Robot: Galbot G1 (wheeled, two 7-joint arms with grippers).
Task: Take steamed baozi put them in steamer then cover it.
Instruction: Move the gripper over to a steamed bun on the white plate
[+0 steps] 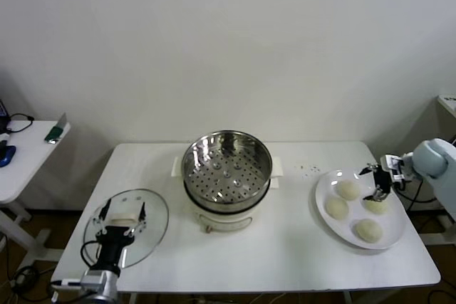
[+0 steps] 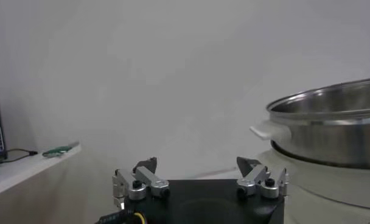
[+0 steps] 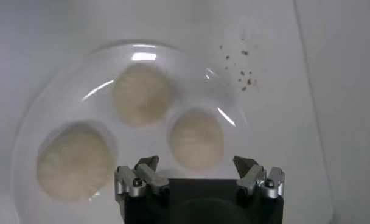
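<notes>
The steamer (image 1: 226, 169), a shiny steel pot with a perforated tray on a cream base, stands mid-table; it also shows in the left wrist view (image 2: 331, 125). The glass cover (image 1: 153, 222) lies flat at the front left. My left gripper (image 1: 123, 213) is open, its fingers well above the table; it also shows in its wrist view (image 2: 197, 165). Four baozi lie on a white plate (image 1: 324, 186) at the right. My right gripper (image 1: 375, 183) hovers open over them; in its wrist view (image 3: 197, 164) one baozi (image 3: 196, 139) lies just beyond the fingertips.
Dark crumbs (image 1: 310, 169) dot the table between the steamer and the plate. A white side table (image 1: 28, 147) with small items stands at far left. The plate lies near the table's right edge.
</notes>
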